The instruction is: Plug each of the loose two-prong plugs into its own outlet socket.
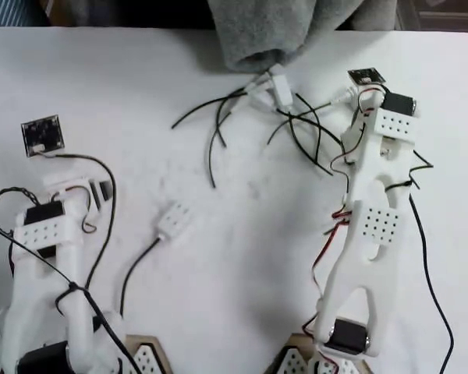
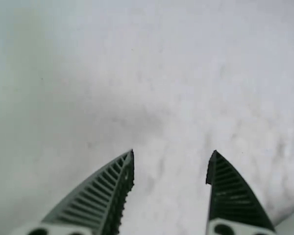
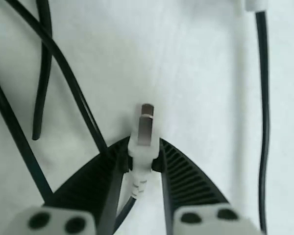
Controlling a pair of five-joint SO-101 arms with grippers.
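Right gripper [image 3: 143, 143] is clamped tight on a white two-prong plug [image 3: 146, 128]. The prongs poke out past the fingertips and the plug's black cord trails back between the fingers. From above, that plug sits well apart from the outlet [image 1: 174, 220], way off to its right and farther back on the table [image 1: 242, 273].

The outlet is a small white block lying flat. Its own black cord runs off its near-left corner toward the front edge.

Left gripper [image 2: 172, 154] is wide open with nothing between the fingers, hanging over bare tabletop. From above it's near the outlet, on its left.

A tangle of loose black cables [image 1: 296, 128] is spread between the outlet and the held plug, closer to the plug. A clump of white connectors [image 1: 269, 89] lies back and right of the outlet. It sits just at the edge of a grey cloth [image 1: 273, 31] that's draped over the far side of the table, beyond the outlet.
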